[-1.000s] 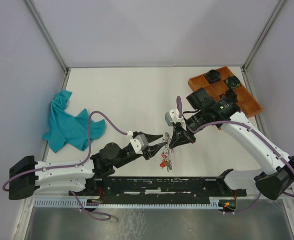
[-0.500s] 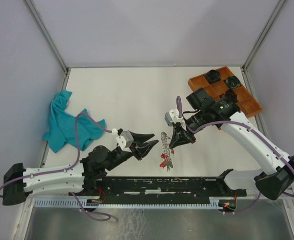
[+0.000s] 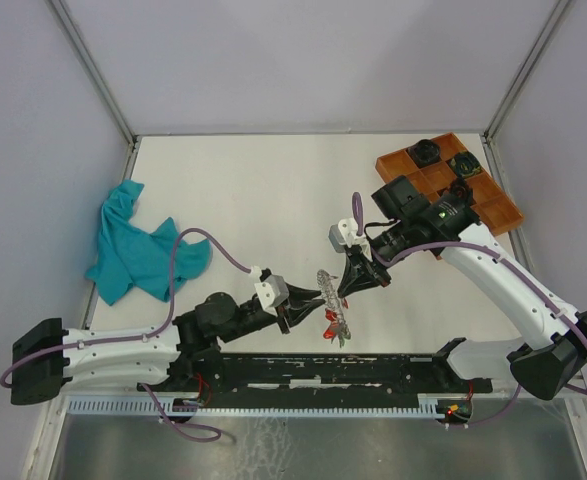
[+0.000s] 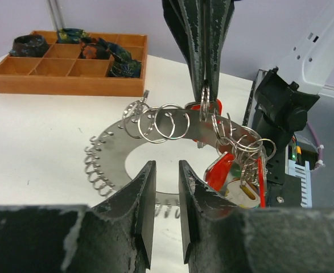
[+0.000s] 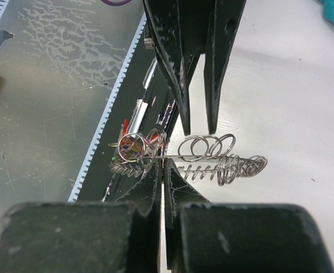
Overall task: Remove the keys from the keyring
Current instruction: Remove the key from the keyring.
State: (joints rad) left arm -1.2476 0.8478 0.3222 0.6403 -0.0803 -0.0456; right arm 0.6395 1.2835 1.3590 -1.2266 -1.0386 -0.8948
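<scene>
Near the front edge of the white table [image 3: 273, 180], between the two arms, the large silver-grey metal keyring [image 3: 325, 282] with many small wire loops along its rim is held up on edge. The right gripper [image 3: 347, 290] has its fingers pinched together on the ring's rim; the left wrist view shows the dark tips coming down from above and clamping the flat metal. The small silver keys with red and yellow plastic tags [image 3: 328, 322] hang in a cluster from loops on the part of the ring nearest the arm bases, just below that clamping point.

The left gripper [image 3: 311, 297] points at the ring from the left, its tips just beside the rim. Its fingers [image 4: 145, 216] stand a narrow gap apart with nothing between them. In the right wrist view its tips hang just above a row of empty loops, not touching them as far as can be seen.

A crumpled teal cloth [image 3: 138, 250] lies at the left side of the table, and an orange compartmented tray [image 3: 498, 210] holding dark small objects sits at the back right corner, both well apart from the ring.
</scene>
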